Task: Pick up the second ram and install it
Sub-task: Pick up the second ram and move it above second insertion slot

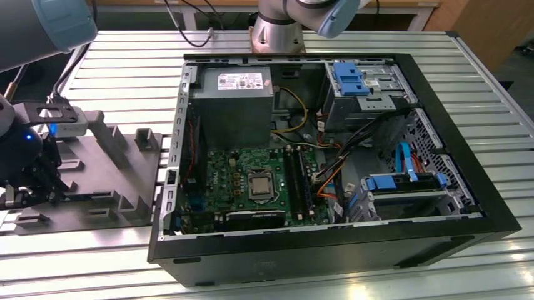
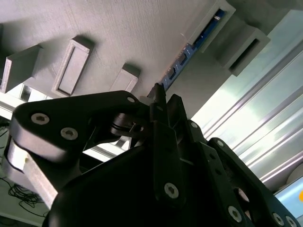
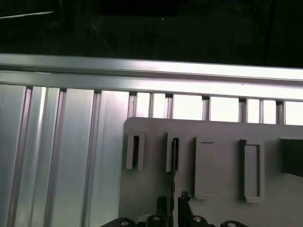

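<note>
The second ram (image 3: 174,158) is a thin dark stick standing on edge in a slot of the grey holder tray (image 3: 218,130). In the second wrist view the second ram (image 2: 187,52) runs away from the black fingertips along the tray (image 2: 118,28). My gripper (image 3: 173,202) is low over the tray and open at the near end of the stick. In the second wrist view the gripper (image 2: 165,101) has its two fingers apart at the stick's edge. In the exterior view the gripper (image 1: 21,187) is at the far left, over the tray (image 1: 117,181).
An open computer case (image 1: 326,262) lies at the exterior view's right. It holds a green motherboard (image 1: 242,165), dark memory slots (image 1: 296,178), a grey power supply (image 1: 234,94), blue drive brackets (image 1: 351,78) and loose cables. Raised grey blocks (image 1: 109,140) stand on the tray. The table (image 1: 125,69) is ribbed metal.
</note>
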Controlling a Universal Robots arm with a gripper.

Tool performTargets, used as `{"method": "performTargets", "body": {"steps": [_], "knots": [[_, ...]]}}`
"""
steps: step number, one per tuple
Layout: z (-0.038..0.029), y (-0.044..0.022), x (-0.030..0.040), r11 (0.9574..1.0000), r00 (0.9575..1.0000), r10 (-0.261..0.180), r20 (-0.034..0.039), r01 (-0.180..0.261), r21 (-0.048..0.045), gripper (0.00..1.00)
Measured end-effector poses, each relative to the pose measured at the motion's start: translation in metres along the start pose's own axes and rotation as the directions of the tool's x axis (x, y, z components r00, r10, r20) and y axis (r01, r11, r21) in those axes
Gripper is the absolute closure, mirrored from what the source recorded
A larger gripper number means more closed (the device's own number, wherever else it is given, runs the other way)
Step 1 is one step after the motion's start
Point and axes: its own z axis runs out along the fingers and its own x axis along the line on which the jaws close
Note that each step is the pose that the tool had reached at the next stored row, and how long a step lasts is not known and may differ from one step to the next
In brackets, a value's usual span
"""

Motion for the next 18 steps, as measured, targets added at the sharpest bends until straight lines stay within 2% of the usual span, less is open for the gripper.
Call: {"method": "performTargets", "body": {"steps": [14,16,18], "knots": [[0.0089,0.0011,0.0,0.9988,0.9988,-0.048,-0.0026,0.048,-0.0008,0.76],[0.0097,0.0011,0.0,0.9987,0.9987,-0.05,0.0015,0.05,-0.0002,0.76],[0.01,0.001,0.0,0.9987,0.9986,-0.051,0.0124,0.051,0.0009,0.76]]}}
